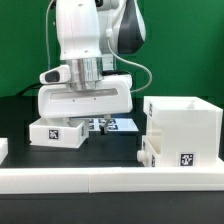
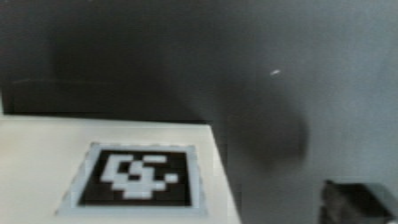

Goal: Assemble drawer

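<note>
The large white drawer shell (image 1: 182, 122) stands at the exterior view's right, with a tag (image 1: 186, 158) low on its front. One small white tray (image 1: 149, 151) sits against the shell's lower left side. The other small tray (image 1: 55, 131), also tagged, lies on the black table at the exterior view's left. My gripper (image 1: 97, 123) hangs low astride that tray's right wall, open and empty. In the wrist view the tray's white face and tag (image 2: 139, 172) fill one corner, and one dark finger (image 2: 365, 198) shows at the edge.
The marker board (image 1: 120, 125) lies flat on the table behind my gripper. The long low white border wall (image 1: 110, 178) runs along the front. A white piece (image 1: 3, 150) shows at the exterior view's far left edge. A green wall stands behind.
</note>
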You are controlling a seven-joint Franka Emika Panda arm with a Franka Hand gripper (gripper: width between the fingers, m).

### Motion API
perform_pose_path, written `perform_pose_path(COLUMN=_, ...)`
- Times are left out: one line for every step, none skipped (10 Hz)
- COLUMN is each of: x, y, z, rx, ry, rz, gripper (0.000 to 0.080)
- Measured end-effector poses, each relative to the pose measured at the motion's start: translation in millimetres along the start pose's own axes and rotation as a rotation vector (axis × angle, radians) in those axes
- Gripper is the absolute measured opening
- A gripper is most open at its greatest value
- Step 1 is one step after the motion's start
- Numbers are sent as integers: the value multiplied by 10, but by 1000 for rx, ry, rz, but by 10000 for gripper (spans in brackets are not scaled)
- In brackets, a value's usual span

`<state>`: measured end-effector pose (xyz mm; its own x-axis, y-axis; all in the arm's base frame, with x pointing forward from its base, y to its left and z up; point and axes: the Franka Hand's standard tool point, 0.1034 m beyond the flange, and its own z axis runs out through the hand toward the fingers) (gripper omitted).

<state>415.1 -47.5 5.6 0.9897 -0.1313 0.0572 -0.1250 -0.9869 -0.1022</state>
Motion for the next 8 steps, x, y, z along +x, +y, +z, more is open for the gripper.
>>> perform_pose_path(x=-1, y=0, z=1, rx=0, ry=0, rz=-6, gripper=371)
perform_pose_path(x=-1, y=0, z=2, rx=0, ry=0, rz=-13, gripper=222)
perform_pose_path(x=-2, y=-2, z=2, rx=0, ry=-1, rz=-16, gripper=222)
perform_pose_path(x=0, y=-7, z=2, rx=0, ry=0, rz=-19, gripper=68)
perform_pose_path(x=10, y=-15, z=-7, rx=0, ry=2, rz=-21, gripper=68)
perform_pose_path(x=17, y=-32, z=-10, rx=0, ry=4, rz=-26, gripper=47)
perform_pose_path(x=24, y=-55, z=-15, rx=0, ry=4, rz=-31, gripper=47)
perform_pose_path(x=40, y=-101, z=-37, rx=0, ry=4, rz=-42, gripper=44)
